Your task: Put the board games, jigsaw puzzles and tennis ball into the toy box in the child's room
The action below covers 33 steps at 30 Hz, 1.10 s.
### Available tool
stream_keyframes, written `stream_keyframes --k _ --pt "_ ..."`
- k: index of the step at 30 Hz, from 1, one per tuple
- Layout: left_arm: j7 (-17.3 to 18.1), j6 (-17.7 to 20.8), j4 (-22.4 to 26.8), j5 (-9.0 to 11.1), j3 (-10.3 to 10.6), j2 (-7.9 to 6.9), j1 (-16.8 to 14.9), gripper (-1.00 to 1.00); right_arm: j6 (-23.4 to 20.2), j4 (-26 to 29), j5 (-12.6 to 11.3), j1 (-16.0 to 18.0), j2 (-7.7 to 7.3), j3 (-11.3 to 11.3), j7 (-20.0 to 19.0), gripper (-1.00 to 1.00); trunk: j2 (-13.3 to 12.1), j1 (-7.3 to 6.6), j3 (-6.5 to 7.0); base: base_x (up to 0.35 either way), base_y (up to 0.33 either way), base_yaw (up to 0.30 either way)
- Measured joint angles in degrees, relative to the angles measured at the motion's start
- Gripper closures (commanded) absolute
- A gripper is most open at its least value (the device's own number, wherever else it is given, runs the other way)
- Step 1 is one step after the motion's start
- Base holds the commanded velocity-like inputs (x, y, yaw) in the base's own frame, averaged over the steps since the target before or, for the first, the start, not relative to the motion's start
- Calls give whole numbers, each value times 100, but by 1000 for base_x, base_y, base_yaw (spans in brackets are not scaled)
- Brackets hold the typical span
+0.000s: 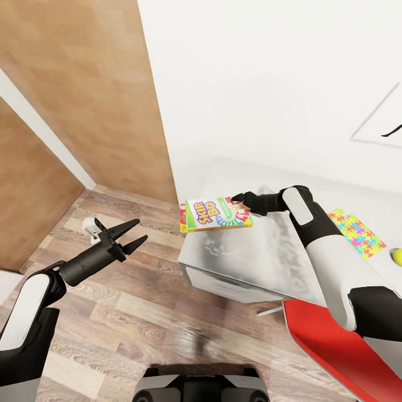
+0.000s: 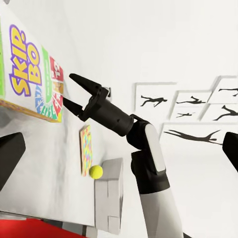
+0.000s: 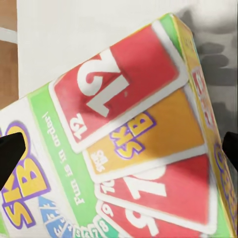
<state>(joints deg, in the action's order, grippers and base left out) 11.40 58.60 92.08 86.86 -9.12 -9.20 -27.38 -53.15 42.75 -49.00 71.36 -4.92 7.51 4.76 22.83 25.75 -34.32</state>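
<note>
Skip-Bo box [image 1: 216,214] sits at the table [image 1: 262,251] corner, its near end at the right hand [image 1: 239,200]; fingers apart, not clamped. Left hand [image 1: 133,233] is spread, idle over floor. Step: gripping this game. Next: close, lift, carry rightward past puzzle [image 1: 357,231] and ball [image 1: 397,256].

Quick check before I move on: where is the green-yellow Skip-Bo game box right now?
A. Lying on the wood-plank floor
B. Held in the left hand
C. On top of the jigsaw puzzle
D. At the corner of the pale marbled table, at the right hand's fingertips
D: the green-yellow Skip-Bo game box sits at the pale marbled table's corner, overhanging the edge, with the right hand at its end; the left hand is open over the floor.
</note>
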Motion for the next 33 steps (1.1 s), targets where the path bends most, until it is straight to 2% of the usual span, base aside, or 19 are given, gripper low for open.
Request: stream_keyframes --k 7,10,14,15,18,19,21,24,25,28,32,33 --pt "-3 0 -2 0 3 -3 0 -100 3 95 5 44 -134 -12 10 -100 0 0 0 0 0 1" --pt "-6 0 -9 -5 3 -3 0 -100 4 404 6 20 -316 -18 25 -100 0 0 1 2 2 0" --pt "-19 -2 -33 -35 -1 -5 4 -100 3 1087 4 -37 -609 -32 45 -100 1 -1 1 46 39 0" --pt "-20 -1 -34 -35 -1 -5 3 -100 3 1093 2 -39 -611 -32 45 -100 0 -1 0 84 66 0" --pt "-55 -10 -85 -66 -11 -13 25 -100 -2 1583 2 -156 -830 -102 51 -100 0 -1 0 85 66 0" --pt "-55 -10 -85 -64 -11 -13 25 -100 -1 1589 -3 -158 -832 -102 51 -100 0 -1 0 67 51 0" --pt "-73 -18 -129 -105 -28 -39 54 -100 -16 1882 -7 -240 -956 -207 53 -100 0 -1 0 48 37 0" --pt "-76 -29 -243 -261 -93 -110 87 -100 -53 2298 -14 -338 -1074 -413 55 -100 0 -1 0 30 23 0" --pt "-76 -28 -244 -258 -94 -111 87 -100 -53 2302 -16 -339 -1075 -415 55 -100 0 0 0 22 17 0" --pt "-61 -42 -421 -521 -160 -157 105 -100 -89 2669 -20 -463 -1149 -573 57 -100 0 0 0 14 11 0" --pt "-6 -71 -752 -984 -202 -186 104 -100 -223 3282 -21 -705 -1210 -693 57 -100 0 0 0 7 5 0" --pt "-5 -70 -755 -979 -202 -186 103 -100 -225 3288 -19 -708 -1211 -694 57 -100 0 0 1 5 4 0"
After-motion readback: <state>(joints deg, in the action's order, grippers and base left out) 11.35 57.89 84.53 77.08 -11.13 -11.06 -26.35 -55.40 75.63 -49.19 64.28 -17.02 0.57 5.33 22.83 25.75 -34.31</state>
